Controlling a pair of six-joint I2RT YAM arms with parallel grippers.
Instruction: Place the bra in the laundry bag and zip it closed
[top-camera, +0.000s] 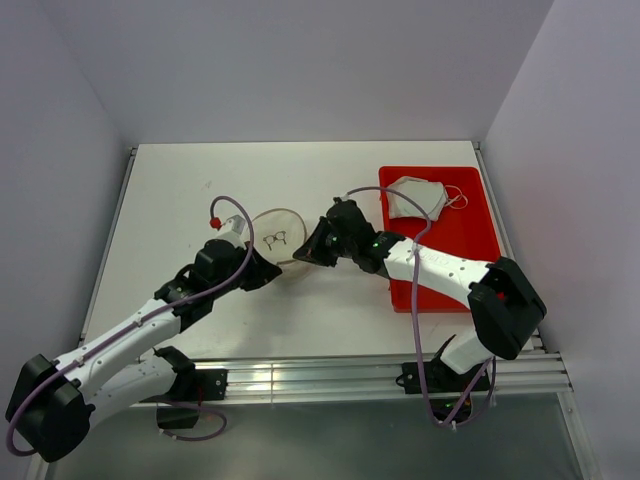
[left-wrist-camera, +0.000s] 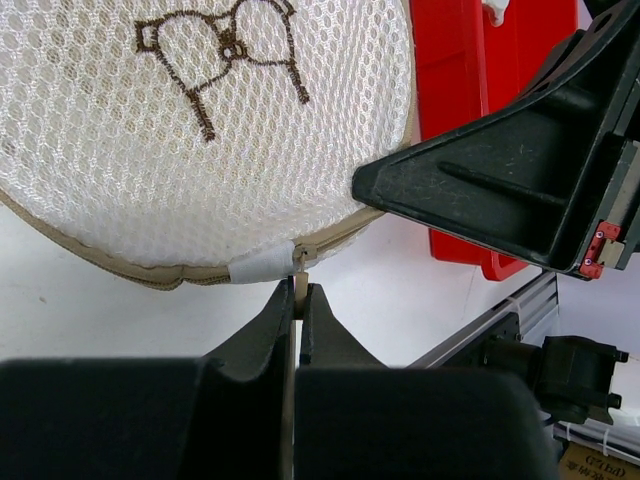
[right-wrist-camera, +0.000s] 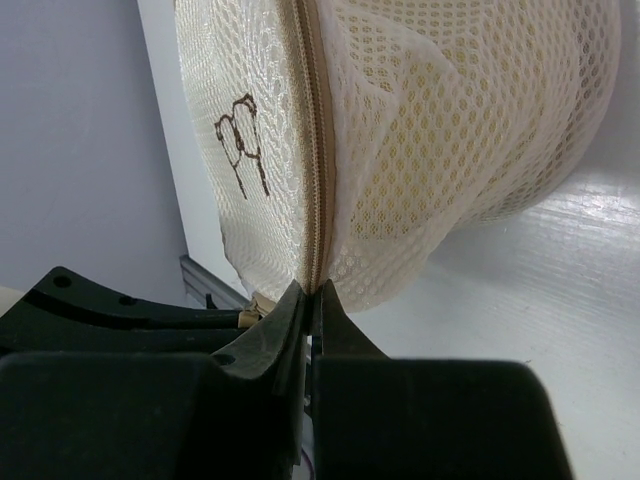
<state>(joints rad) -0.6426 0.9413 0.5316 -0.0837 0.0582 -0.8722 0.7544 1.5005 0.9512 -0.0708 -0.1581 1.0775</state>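
Overhead, we record the laundry bag (top-camera: 280, 233) mid-table, round face up, between both grippers. The red tray (top-camera: 470, 250) lies apart on its right, with bare table (top-camera: 170, 190) behind and to the left. Only the left wrist view shows the left gripper (left-wrist-camera: 298, 300) clamped on the zipper pull (left-wrist-camera: 300, 285) at the bag's edge. Only the right wrist view shows the right gripper (right-wrist-camera: 311, 297) pinched on the zipper rim (right-wrist-camera: 315, 150), and the yellowish mesh of the bag's side.
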